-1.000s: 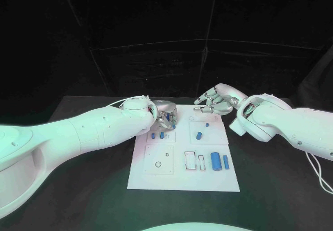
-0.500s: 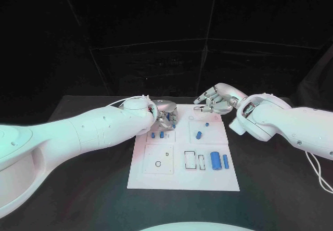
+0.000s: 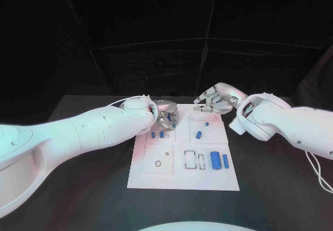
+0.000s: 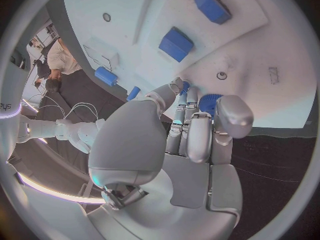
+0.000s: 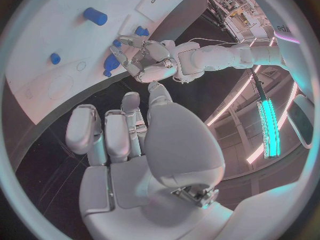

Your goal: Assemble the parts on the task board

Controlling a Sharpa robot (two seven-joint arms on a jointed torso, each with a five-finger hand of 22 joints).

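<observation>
Near end of board: I see the white board [image 3: 184, 178] lying flat on the black worktop [image 3: 277, 192], long axis running away from me.
Near-right parts: I count two blue bars here, a thick cylinder [image 3: 216, 160] and a thinner bar [image 3: 226, 161] just beside it on its right, both lying flat with long axes pointing away from me.
Middle parts: one blue peg [image 3: 199, 134] lies in the right panel, long axis tilted slightly off the board's length; a small blue stub [image 3: 207, 125] sits just beyond it.
Left panel parts: two small blue blocks [image 3: 157, 135] sit side by side near my left hand.
Left hand: my left hand [image 3: 166, 117] is over the board's far-left part, fingers curled together around a blue part [image 4: 208, 102]; the part shows between the fingertips in the wrist view, and I cannot tell its axis.
Right hand: my right hand [image 3: 215, 103] hangs over the board's far edge, fingers bent inward; I cannot tell whether it holds anything.
</observation>
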